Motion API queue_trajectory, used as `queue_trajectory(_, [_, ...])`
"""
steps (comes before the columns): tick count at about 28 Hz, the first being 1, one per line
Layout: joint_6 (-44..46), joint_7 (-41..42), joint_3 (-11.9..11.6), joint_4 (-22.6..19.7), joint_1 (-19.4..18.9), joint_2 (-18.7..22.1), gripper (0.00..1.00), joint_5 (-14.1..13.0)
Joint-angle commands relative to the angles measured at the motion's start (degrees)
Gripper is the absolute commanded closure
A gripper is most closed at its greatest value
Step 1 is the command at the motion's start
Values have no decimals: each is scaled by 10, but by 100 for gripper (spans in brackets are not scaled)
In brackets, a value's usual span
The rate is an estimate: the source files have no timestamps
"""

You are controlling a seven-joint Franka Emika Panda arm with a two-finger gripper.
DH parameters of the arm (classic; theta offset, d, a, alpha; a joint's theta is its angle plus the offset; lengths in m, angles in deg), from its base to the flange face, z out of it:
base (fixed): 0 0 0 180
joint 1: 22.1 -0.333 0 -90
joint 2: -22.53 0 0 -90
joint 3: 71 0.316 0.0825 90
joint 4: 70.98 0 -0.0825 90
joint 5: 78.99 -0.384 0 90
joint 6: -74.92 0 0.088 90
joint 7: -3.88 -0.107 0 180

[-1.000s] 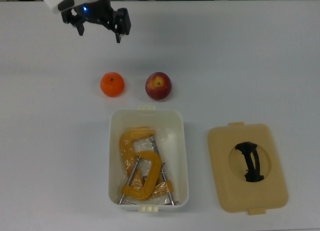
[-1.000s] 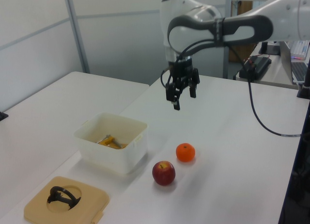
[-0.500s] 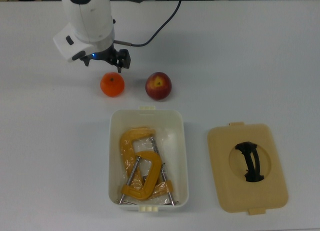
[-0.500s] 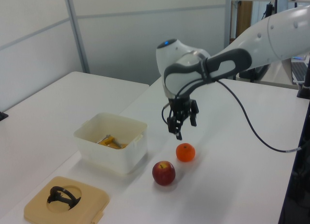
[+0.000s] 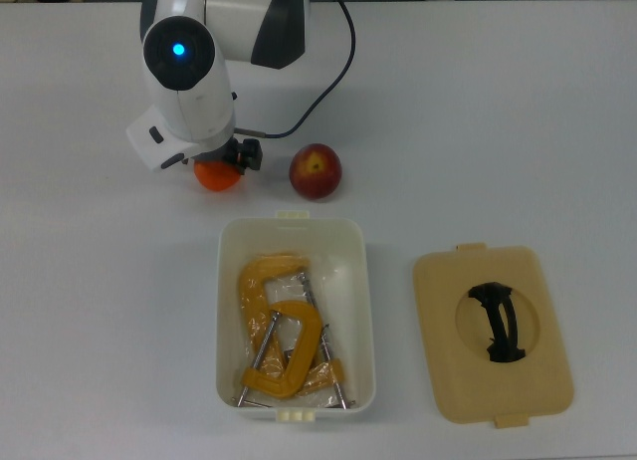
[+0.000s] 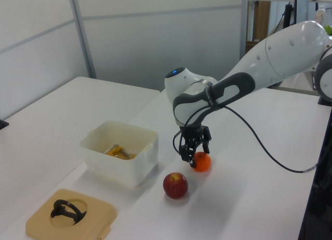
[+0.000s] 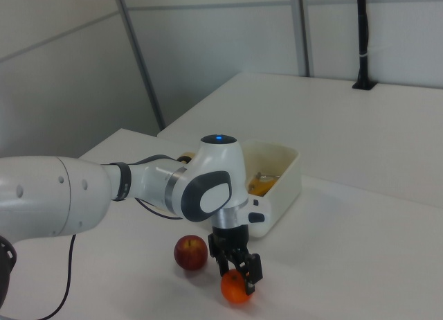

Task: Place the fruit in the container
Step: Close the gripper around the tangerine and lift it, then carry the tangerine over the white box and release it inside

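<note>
1. Location of the task items: the orange sits on the white table, well apart from nothing but the apple, which lies just beside it on the top view's right. Both fruits rest near one short end of the white container, outside it.

2. The container holds yellow-orange C-clamps. Its tan lid lies flat on the table on the top view's right, apart from the tub.

3. Claw state: the gripper is lowered onto the orange with its fingers spread, one on either side of the fruit. In the left and right views the fingers straddle the upper half of the orange; firm contact on both sides cannot be confirmed, so this is judged as not yet a pinch.

4. In the top view the arm's wrist hides most of the orange; only its lower edge shows.

5. Handling judgement: the orange looks light, firm and round, with a smooth skin likely to roll or slip. Best hold is across its widest part, fingers low enough to pass the equator.

6. The apple appears similar in size, harder and glossier; the same central grip would apply.

7. Risk: free space in the tub is limited by the clamps.
</note>
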Motion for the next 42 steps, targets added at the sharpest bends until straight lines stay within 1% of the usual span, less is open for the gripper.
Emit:
queue_trajectory(1, [-14,-3,-1,-4,-2,2,68,7])
queue_trajectory(2, [-13,-3,-1,-4,-2,2,72,7])
queue_trajectory(4, [-11,-2,-1,-3,-2,3,77,7])
queue_trajectory(6, [-6,-1,-1,-1,-1,9,77,7])
queue_trajectory(9, [5,3,-1,8,-1,34,77,7])
queue_trajectory(11, [12,4,-1,20,-2,46,77,7])
queue_trajectory(12, [17,4,1,37,-2,52,77,8])
queue_trajectory(15, [18,5,4,69,-6,52,77,11])
queue_trajectory(19, [10,13,8,109,-9,47,77,29])
queue_trajectory(21, [4,24,15,121,-8,43,77,41])
queue_trajectory(22, [-12,38,23,133,-8,35,76,52])
queue_trajectory(25, [-50,61,31,142,-9,30,76,65])
queue_trajectory(27, [-86,72,39,142,-9,25,75,70])
queue_trajectory(28, [-132,70,49,142,-8,18,68,72])
queue_trajectory(29, [-157,70,53,142,-8,15,66,72])
queue_trajectory(32, [-224,69,56,141,-9,3,65,71])
queue_trajectory(33, [-261,69,59,141,-9,-6,65,71])
queue_trajectory(35, [-289,64,64,141,-9,-13,64,71])
queue_trajectory(38, [-317,46,73,138,-9,-19,56,73])
queue_trajectory(40, [-320,38,73,138,-13,-24,50,73])
queue_trajectory(41, [-320,32,73,138,-16,-26,45,73])
queue_trajectory(42, [-320,24,73,138,-17,-26,38,73])
